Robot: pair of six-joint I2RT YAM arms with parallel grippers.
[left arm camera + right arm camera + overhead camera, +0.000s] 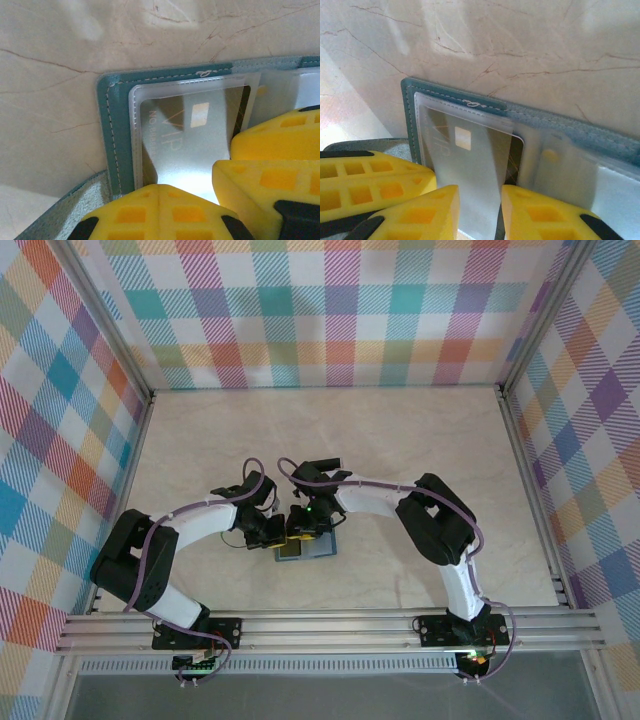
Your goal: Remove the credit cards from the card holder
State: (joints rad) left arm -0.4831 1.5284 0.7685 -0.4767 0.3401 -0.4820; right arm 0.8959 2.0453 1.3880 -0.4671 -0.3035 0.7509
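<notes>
The teal card holder [320, 549] lies open on the table between both arms. Under its clear pocket sits a silvery credit card [195, 135] marked VIP with a gold chip, also visible as the card [470, 155]; a dark edge shows behind it. My left gripper [159, 190] is shut with nothing between its fingers, and its tips rest on the clear pocket. My right gripper [480, 210] stands partly open on the pocket, the card's face visible in the gap. Its yellow fingers [265, 185] come close to touching the left gripper's.
The holder's other half carries a second clear pocket [570, 170]. Pale marble tabletop [400, 440] stretches behind the holder, enclosed by plaid walls [330, 310]. An aluminium rail [330, 625] runs along the near edge by the arm bases.
</notes>
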